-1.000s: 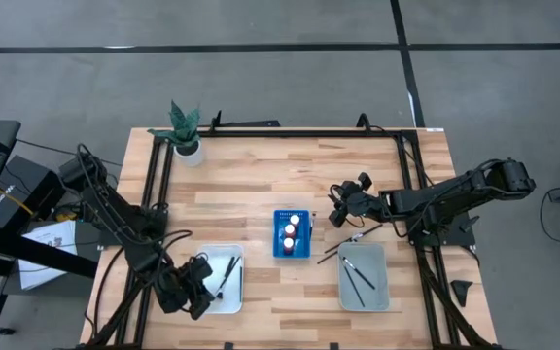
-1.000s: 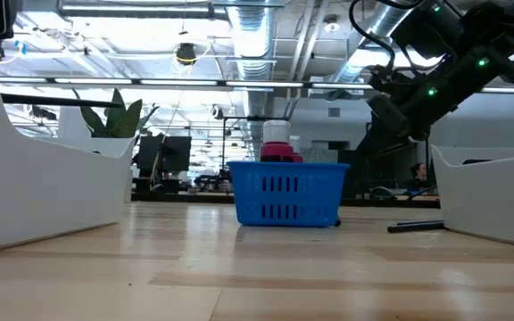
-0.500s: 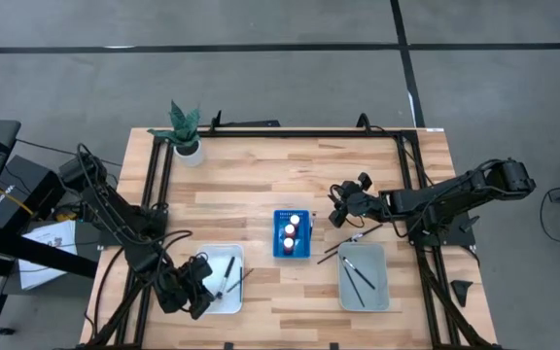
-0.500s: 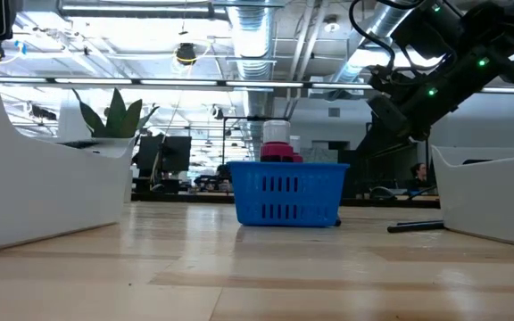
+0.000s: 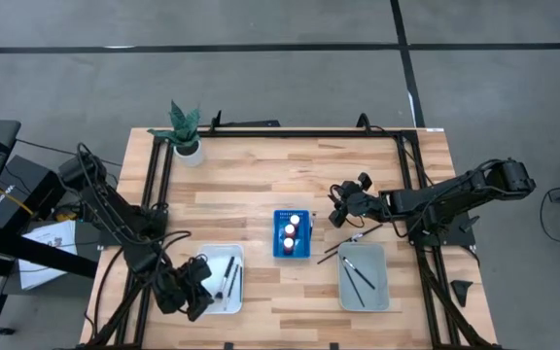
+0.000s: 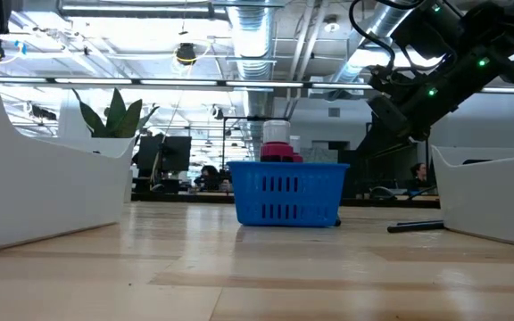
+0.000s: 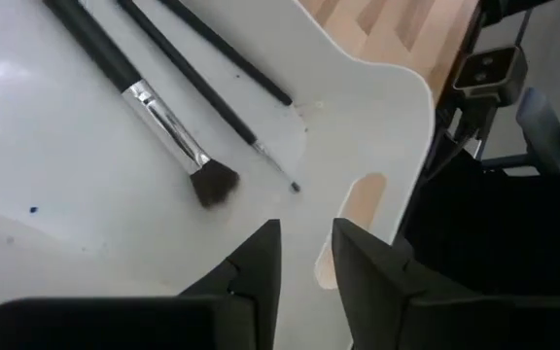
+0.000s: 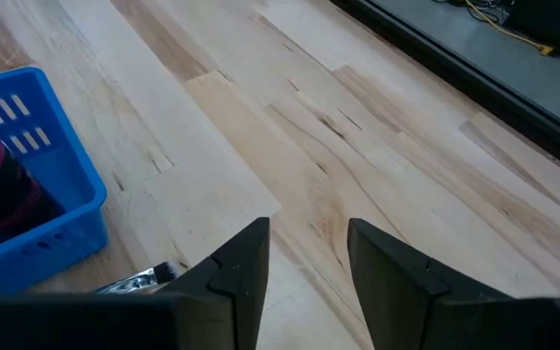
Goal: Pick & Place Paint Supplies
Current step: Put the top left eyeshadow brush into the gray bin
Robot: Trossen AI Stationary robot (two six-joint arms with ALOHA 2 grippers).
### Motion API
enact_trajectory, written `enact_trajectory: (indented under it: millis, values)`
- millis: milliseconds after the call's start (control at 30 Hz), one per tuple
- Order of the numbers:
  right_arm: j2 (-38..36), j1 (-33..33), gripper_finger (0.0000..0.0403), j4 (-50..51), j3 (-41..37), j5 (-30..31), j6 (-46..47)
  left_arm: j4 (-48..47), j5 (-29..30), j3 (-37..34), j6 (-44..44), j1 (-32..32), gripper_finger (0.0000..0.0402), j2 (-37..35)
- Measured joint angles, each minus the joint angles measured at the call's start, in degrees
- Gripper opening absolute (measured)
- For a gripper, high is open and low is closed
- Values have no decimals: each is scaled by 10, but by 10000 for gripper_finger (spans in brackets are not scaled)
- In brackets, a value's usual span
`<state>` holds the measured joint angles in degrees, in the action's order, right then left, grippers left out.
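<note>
A pale wooden plank counter (image 5: 251, 185) with a black frame is standing on a grey concrete floor (image 5: 261, 68) crossed by dark lines. A potted plant (image 5: 185, 131) is sitting near the far left corner. A blue rack (image 5: 292, 234) at the middle is holding red paint bottles (image 5: 291, 230). The left gripper (image 7: 304, 267) is hovering over the white tray (image 5: 220, 299) near the front edge, its fingers parted with nothing between them; three dark brushes (image 7: 168, 122) are lying in that tray. The right gripper (image 8: 304, 258) is hanging released above bare wood beside the rack. A grey tray (image 5: 364, 277) toward the front right is holding more brushes (image 5: 356, 274), with two brushes (image 5: 350, 243) lying on the counter just beside it. Behind the counter, ducts and ceiling lights (image 6: 186, 53) are showing.
</note>
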<state>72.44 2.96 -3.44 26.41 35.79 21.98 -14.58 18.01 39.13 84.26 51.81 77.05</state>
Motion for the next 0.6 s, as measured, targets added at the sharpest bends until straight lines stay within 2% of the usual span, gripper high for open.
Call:
enact_trajectory:
  millis: [133,300,500,600]
  values:
    - [0,-3,136,0,0,0,-1,-1,29,0,-49,-1,90,-22]
    - [-1,-25,136,0,13,-8,-8,-27,121,0,-132,-2,91,-83]
    - [-1,-100,136,2,53,-168,15,-85,266,1,-233,-4,91,-187]
    - [-1,-149,136,68,95,-240,40,-107,310,1,-275,-16,91,-244]
